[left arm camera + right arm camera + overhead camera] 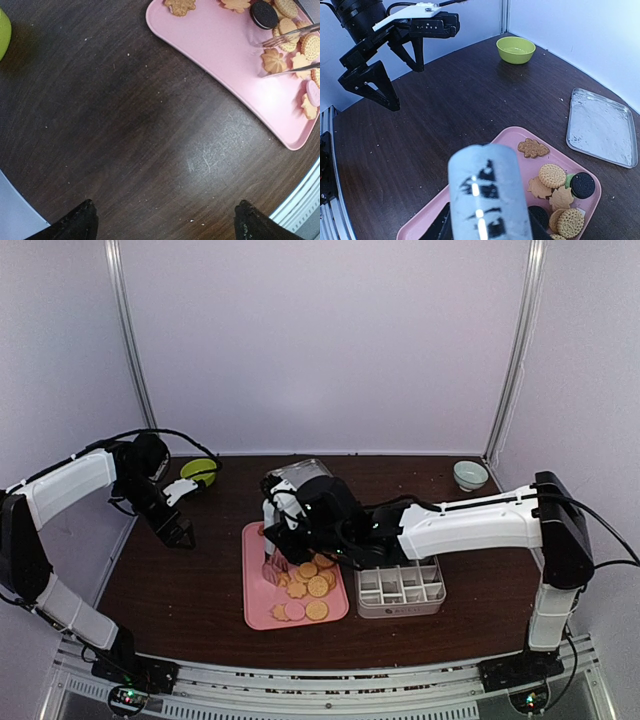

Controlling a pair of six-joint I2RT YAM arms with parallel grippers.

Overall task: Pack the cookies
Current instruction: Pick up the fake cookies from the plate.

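The cookies (pixel 308 585), round golden, leaf-shaped and black ones, lie on a pink tray (pixel 255 610). My right gripper (pixel 280 536) hangs over the tray's left part, shut on metal tongs (pixel 272 565). In the right wrist view the tongs' silvery handle (pixel 487 195) fills the foreground above the cookies (pixel 552 175). In the left wrist view the two tong arms (pixel 285 37) straddle a pale flower cookie (pixel 274 60) on the tray (pixel 215 45). My left gripper (pixel 178 532) is open over bare table left of the tray, with nothing between its fingertips (pixel 82 222).
A white divided box (pixel 400 585) stands right of the tray. A green bowl (pixel 200 470) sits at the back left and a small pale bowl (pixel 470 475) at the back right. A flat silver metal pan (pixel 602 127) lies behind the tray. White walls enclose the table.
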